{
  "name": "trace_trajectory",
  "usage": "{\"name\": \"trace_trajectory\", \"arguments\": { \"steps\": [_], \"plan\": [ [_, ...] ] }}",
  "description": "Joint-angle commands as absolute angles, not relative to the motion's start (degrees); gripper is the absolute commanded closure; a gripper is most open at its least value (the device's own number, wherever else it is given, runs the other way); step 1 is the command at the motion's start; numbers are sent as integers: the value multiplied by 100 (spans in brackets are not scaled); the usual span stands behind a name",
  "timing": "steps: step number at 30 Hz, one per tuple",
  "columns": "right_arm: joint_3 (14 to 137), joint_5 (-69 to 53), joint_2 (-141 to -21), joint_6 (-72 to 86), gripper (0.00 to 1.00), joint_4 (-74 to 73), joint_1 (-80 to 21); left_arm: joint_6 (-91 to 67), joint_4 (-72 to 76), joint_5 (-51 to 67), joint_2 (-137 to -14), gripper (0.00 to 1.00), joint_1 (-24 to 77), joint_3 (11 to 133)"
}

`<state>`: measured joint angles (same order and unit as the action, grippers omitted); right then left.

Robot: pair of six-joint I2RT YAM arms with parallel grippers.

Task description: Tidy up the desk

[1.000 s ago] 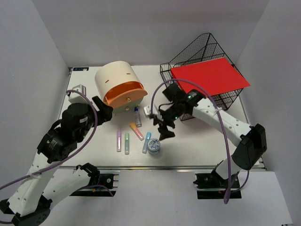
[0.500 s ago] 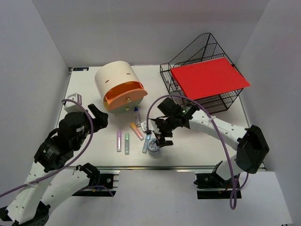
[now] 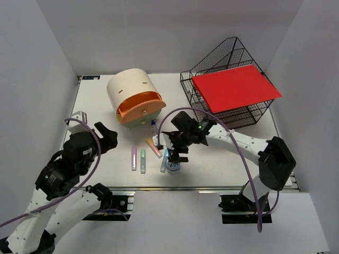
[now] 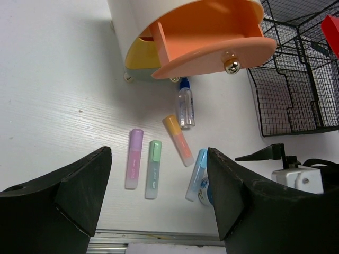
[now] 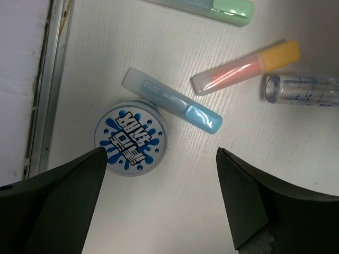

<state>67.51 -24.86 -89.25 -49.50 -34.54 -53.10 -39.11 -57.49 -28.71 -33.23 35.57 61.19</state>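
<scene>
- Looking down from the top view, the desk (image 3: 228, 159) is seen filling the middle of the frame. It's flat, rigid and heavy, so only the loose bits on it are meant to be gripped. The right gripper (image 3: 175, 153) is spread wide over the round tin (image 3: 173, 168).
- Left wrist view: the left gripper (image 4: 159, 185) is parted, with nothing held. The highlighters (image 4: 153, 169) below are judged light, slick plastic, best pinched mid-barrel.
- Right wrist view: the tin is found touching, or very nearly, the blue highlighter (image 5: 172, 100). It's probably stiff and best taken across the rim.

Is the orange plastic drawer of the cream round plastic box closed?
No, the orange plastic drawer juts well out of the cream round plastic box.
</scene>
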Motion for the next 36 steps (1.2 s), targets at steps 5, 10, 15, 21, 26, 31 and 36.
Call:
{"name": "trace_trajectory", "arguments": {
  "steps": [5,10,15,21,26,31,36],
  "plan": [
    [7022,-2206,-9167,-4790,11,-3234,-5423,-4069,-6003,-2997,-3173,18,3533,6047],
    [7102,-2452,-9237,-4922,11,-3585,-5467,-4096,-6047,-2988,-3138,18,3533,6091],
    [6953,-2602,-9062,-5010,11,-3771,-5555,-4113,-6047,-2962,-3094,18,3533,6073],
    [6794,-2496,-9097,-4949,11,-3630,-5616,-4122,-5977,-2900,-3138,18,3533,6056],
    [6680,-2329,-9193,-4904,11,-3551,-5669,-4148,-6012,-2892,-3138,18,3533,6073],
    [6522,-2206,-9123,-4896,11,-3480,-5783,-4157,-5994,-2883,-3111,18,3533,6047],
    [6381,-1891,-9123,-4834,11,-3314,-5854,-4157,-5906,-2839,-3164,18,3533,6029]
  ]
}}
